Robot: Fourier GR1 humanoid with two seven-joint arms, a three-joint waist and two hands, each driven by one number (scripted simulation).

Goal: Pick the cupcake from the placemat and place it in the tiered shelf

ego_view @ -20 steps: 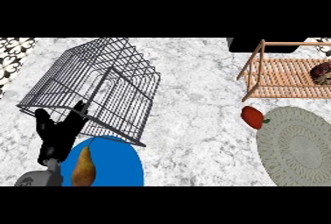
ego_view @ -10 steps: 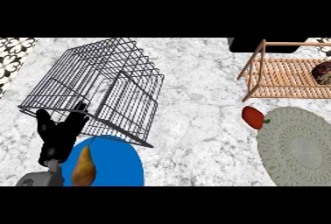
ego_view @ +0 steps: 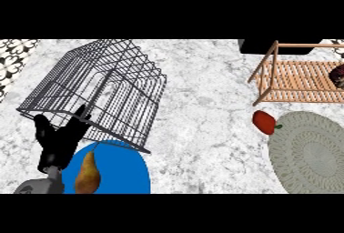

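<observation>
The left hand point(ego_view: 59, 139) is showing at the lower left of the frame, its black fingers spread straight and pointing up, holding nothing, with the fingertips lying against the lower edge of a grey wire basket point(ego_view: 101, 91) that is tipped on its side across the upper left. Just right of the hand, a blue plate point(ego_view: 124, 170) is sitting at the bottom edge, and a brown pear point(ego_view: 87, 173) is lying on its left part. The right hand is not appearing anywhere in the frame. At the upper right, the wooden tiered shelf point(ego_view: 295, 79) is standing on the marbled counter point(ego_view: 201, 113), and a dark, rounded cupcake point(ego_view: 338, 75) is sitting on its slatted level at the far right edge, partly cut off by the frame. Below the shelf, the round grey placemat point(ego_view: 312, 154) is lying at the lower right, and a red pepper point(ego_view: 264, 121) is resting just beside its upper left rim.
</observation>
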